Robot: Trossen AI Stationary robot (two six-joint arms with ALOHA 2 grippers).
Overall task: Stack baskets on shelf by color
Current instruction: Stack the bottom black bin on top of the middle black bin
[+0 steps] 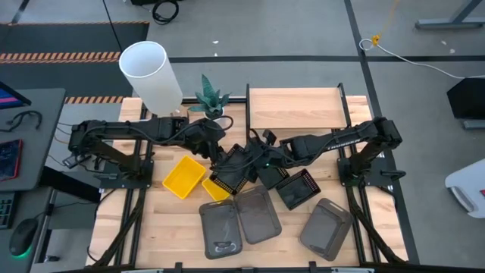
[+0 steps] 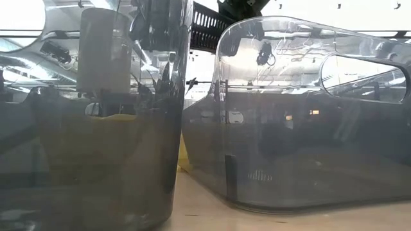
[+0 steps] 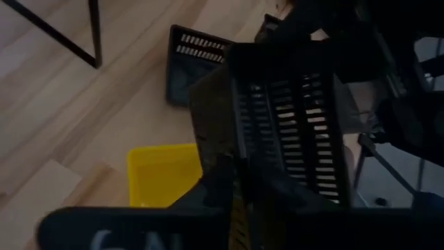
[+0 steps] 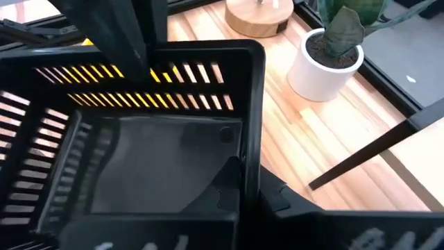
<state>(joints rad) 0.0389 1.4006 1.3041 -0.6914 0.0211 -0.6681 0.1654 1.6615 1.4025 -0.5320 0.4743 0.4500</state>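
Two grippers meet mid-table in the high view, left (image 1: pixel 218 155) and right (image 1: pixel 261 158), on a black basket (image 1: pixel 236 168) below the shelf (image 1: pixel 294 108). Left wrist view: the basket hangs tilted over a yellow basket (image 3: pixel 163 173). Right wrist view: the right's fingers pinch its wall (image 4: pixel 244 173). The left's jaws: cannot tell.

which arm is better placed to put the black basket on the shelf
Right, probably. Both grippers meet at the black basket mid-table, but the right gripper has its rim between its fingers, and the shelf lies on the right arm's side. The left gripper is farther away.
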